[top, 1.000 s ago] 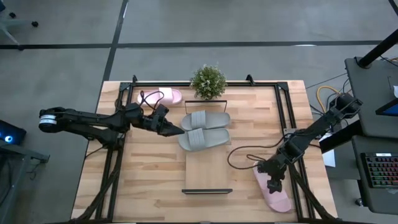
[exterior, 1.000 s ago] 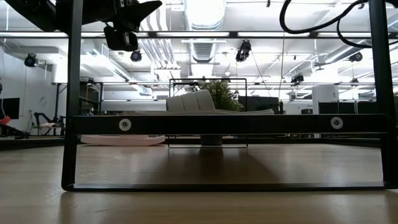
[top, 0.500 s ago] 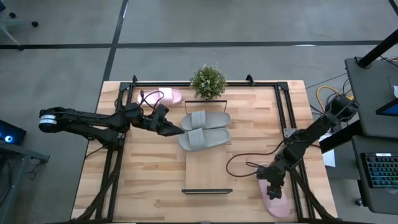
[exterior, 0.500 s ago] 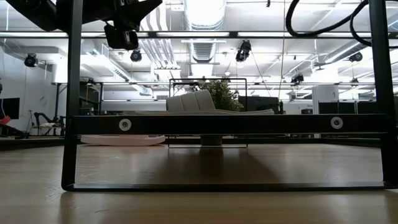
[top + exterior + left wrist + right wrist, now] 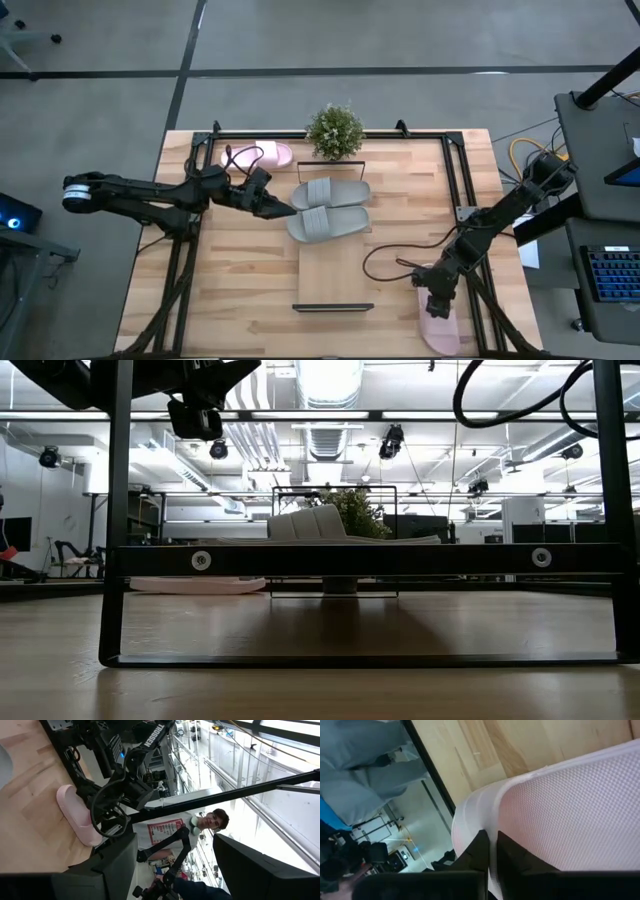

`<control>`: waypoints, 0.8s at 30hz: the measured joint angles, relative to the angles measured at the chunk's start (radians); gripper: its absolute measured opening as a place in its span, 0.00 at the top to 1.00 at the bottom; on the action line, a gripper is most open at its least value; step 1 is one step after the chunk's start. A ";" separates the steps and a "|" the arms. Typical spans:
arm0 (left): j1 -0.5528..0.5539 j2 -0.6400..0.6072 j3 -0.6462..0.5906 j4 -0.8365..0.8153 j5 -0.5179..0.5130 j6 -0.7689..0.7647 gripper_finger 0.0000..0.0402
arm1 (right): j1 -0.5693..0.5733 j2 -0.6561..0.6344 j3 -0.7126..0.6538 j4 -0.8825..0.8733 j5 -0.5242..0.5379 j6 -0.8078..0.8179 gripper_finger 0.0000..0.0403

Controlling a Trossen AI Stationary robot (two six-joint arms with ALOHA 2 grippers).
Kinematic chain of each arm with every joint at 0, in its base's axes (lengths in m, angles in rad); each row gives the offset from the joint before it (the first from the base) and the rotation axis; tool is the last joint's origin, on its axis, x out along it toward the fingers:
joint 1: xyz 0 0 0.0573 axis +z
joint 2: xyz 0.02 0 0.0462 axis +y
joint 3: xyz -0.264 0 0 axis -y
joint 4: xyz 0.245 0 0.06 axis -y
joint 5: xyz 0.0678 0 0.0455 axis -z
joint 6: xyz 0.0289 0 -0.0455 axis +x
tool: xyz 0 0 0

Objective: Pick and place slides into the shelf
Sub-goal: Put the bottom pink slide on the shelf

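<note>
I count four slides: two grey slides [image 5: 328, 208] lying side by side on the far end of the shelf [image 5: 333, 270], one pink slide [image 5: 262, 155] at the table's [image 5: 230, 290] far-left corner, partly hidden by cable, and a second pink slide [image 5: 440, 325] at the near-right edge, half covered by my right gripper [image 5: 434, 303]. That gripper's fingers [image 5: 479, 851] are pinched closed on its edge. My left gripper [image 5: 283, 209] hovers spread wide, empty, just beside the grey pair. One potted plant [image 5: 334, 131] at the far edge. In the low view the shelf frame blocks little detail.
</note>
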 joint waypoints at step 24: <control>0.000 0.000 -0.005 -0.002 0.000 0.007 0.39 | -0.003 -0.082 -0.002 -0.046 0.374 0.154 0.98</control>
